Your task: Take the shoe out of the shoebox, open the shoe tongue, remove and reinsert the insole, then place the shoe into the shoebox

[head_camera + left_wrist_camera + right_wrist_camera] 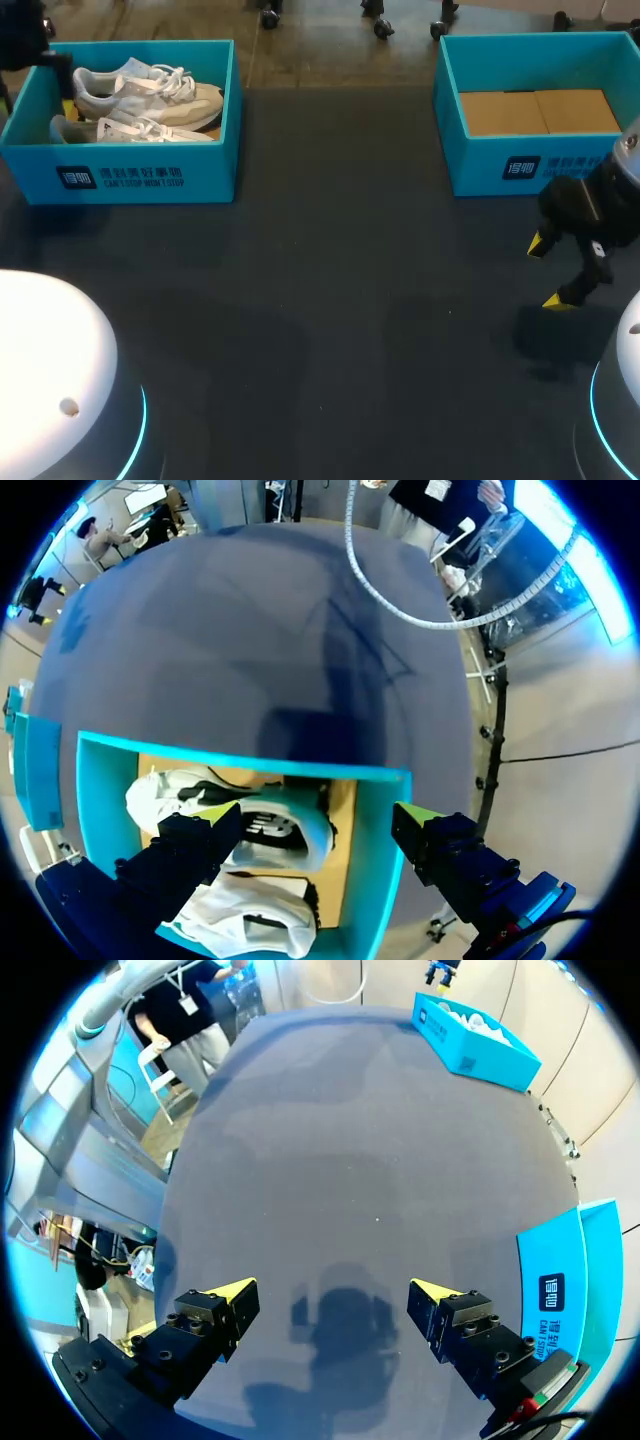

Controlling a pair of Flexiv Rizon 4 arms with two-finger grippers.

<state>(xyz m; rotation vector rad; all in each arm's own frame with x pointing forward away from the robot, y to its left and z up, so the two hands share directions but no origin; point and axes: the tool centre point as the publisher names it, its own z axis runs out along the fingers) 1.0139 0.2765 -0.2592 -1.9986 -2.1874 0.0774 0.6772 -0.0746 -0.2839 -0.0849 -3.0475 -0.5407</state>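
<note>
Shoes: we see two pale shoes (150,95) in the blue shoebox (130,175), far left on the worktop (330,330).
Left claw (315,815): wide open above that box, holding nothing; one shoe lies under it.
Right claw (332,1288): wide open, empty, beside the second shoebox (480,170), well apart from our shoes.

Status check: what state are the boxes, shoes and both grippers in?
Left shoebox: open, two shoes inside.
Shoes: lying in the left shoebox, not gripped.
Right shoebox: open, no shoe inside.
Left gripper: open, above the left shoebox.
Right gripper: open, empty, above the table.
</note>
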